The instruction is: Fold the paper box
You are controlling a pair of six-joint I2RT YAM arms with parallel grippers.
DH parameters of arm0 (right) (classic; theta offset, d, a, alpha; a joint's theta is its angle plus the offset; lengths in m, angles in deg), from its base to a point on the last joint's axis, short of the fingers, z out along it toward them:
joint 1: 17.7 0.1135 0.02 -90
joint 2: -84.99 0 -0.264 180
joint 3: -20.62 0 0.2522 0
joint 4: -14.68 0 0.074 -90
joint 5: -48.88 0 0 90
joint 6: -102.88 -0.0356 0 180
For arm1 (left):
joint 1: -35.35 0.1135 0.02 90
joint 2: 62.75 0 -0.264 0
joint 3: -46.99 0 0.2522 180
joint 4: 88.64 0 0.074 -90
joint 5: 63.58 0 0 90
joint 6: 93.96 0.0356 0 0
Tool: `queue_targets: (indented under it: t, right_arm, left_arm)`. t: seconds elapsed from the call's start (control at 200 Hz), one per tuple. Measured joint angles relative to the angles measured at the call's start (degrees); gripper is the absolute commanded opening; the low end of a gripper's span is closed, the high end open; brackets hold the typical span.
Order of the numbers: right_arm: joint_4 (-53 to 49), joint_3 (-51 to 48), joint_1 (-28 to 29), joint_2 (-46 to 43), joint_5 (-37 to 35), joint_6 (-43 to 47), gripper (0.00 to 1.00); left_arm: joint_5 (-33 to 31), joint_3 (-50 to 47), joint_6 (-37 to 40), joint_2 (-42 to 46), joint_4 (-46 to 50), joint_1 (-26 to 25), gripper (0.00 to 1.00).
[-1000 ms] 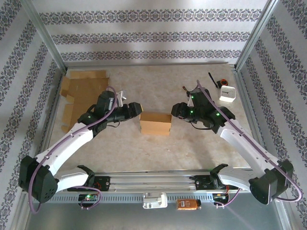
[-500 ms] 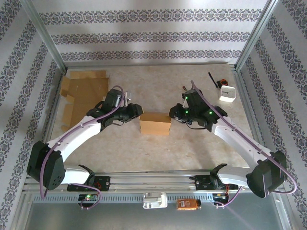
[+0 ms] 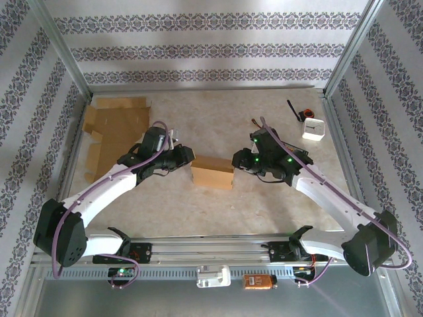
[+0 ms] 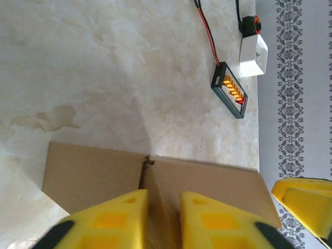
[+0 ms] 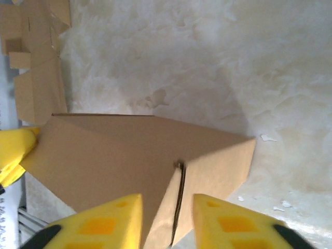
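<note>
- Spotting the paper box [image 3: 212,173] mid-table, sitting right between the two arms.
- Straddling its left-end seam with the left gripper [image 4: 163,199], fingers narrowly apart; can't tell whether actually pinching.
- Hovering the right gripper [image 5: 167,199] astride the right-end flap, fingers spread, flap edge loose between.
- Could skate or twist the box by pushing harder from one side.
- Might crumple a wall by closing off the crease.

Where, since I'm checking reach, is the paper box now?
In the top view, the paper box sits mid-table between the left claw and right claw, one at each end.
</note>
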Motion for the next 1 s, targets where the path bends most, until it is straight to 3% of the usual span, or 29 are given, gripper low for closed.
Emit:
queue_targets:
  t: [0.12,0.29,0.35,0.475,0.69,0.909,0.999]
  right_arm:
    - [-1.16,2.49,-0.02,-0.76,-0.96,0.90,0.53]
    - [-1.57,2.97,-0.11,-0.59,-1.16,1.11,0.52]
    - [-1.46,2.14,-0.07,-0.48,-1.14,0.90,0.47]
    - [-1.49,-0.96,0.11,-0.50,-1.05,-0.13,0.38]
    - [2.34,-5.77,3.08,-1.75,-1.49,-3.21,0.33]
    - [4.55,-7.02,3.39,-2.05,-3.87,-1.42,0.33]
    - [3.28,-5.16,3.02,-0.94,-4.79,0.50,0.33]
  left_arm:
    - [-0.20,0.02,0.20,0.07,1.42,0.00,0.50]
    - [-0.83,0.07,1.09,0.04,2.67,-0.02,0.58]
    - [-0.85,0.07,1.29,0.00,2.71,-0.02,0.56]
    - [-0.20,-0.26,1.29,-0.15,2.29,-0.02,0.40]
    - [-0.70,-3.41,0.72,1.18,-2.10,-1.14,0.26]
    - [-4.59,-8.79,-0.31,2.36,-10.51,-3.02,0.25]
    - [-6.05,-8.94,-0.24,2.36,-11.17,-3.78,0.34]
